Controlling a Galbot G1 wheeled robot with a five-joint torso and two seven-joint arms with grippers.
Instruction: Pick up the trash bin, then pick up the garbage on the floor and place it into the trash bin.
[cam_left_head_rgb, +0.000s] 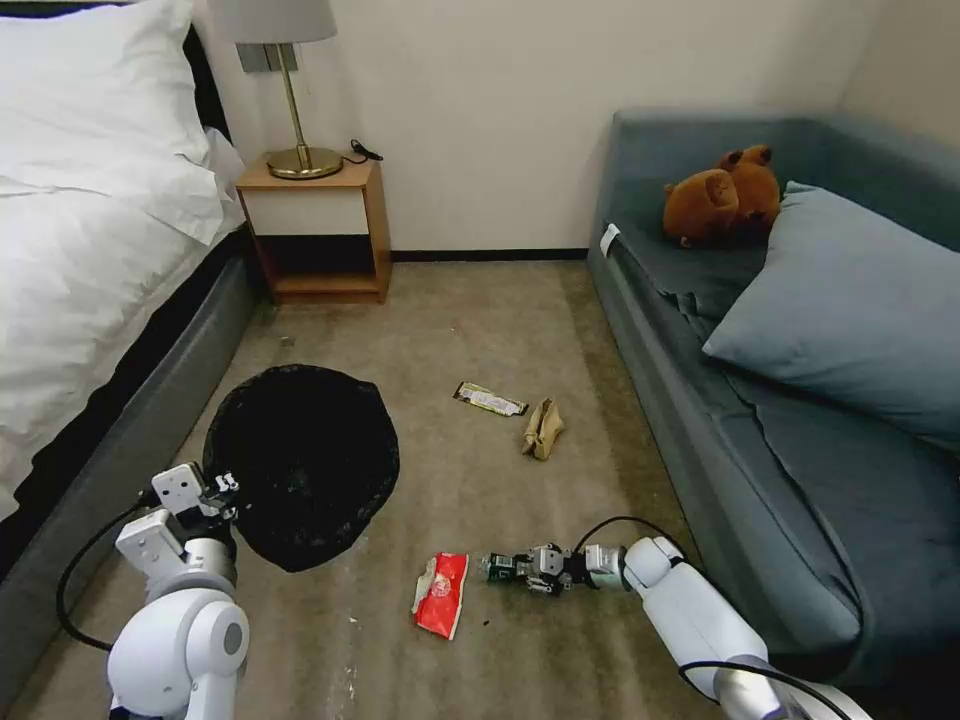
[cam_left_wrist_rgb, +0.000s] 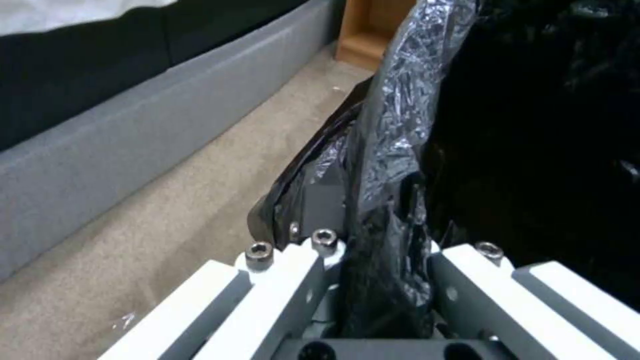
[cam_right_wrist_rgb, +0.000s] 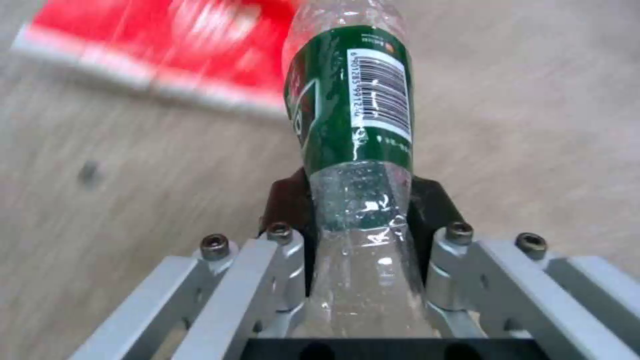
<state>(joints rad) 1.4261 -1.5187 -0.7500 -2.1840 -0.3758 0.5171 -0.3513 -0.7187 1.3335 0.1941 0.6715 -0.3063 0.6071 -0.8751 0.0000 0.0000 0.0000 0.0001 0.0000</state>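
Note:
The trash bin (cam_left_head_rgb: 300, 460), lined with a crinkly black bag, hangs tilted at the left with its mouth toward me. My left gripper (cam_left_head_rgb: 222, 492) is shut on its near rim; the bag-covered rim (cam_left_wrist_rgb: 387, 150) runs between the jaws in the left wrist view. Low over the carpet, my right gripper (cam_left_head_rgb: 518, 572) is shut on a clear bottle (cam_right_wrist_rgb: 353, 150) with a green label, seen small as the bottle (cam_left_head_rgb: 494, 567) in the head view. A red-and-white snack packet (cam_left_head_rgb: 442, 592) lies just left of it. Crumpled tan paper (cam_left_head_rgb: 543, 429) and a yellow-black bar wrapper (cam_left_head_rgb: 489, 399) lie farther out.
A bed (cam_left_head_rgb: 90, 300) with white linen runs along the left, a blue sofa (cam_left_head_rgb: 800, 400) with a cushion and a brown teddy bear (cam_left_head_rgb: 722, 196) along the right. A wooden nightstand (cam_left_head_rgb: 316, 230) with a lamp stands at the far wall. Carpet between them is open.

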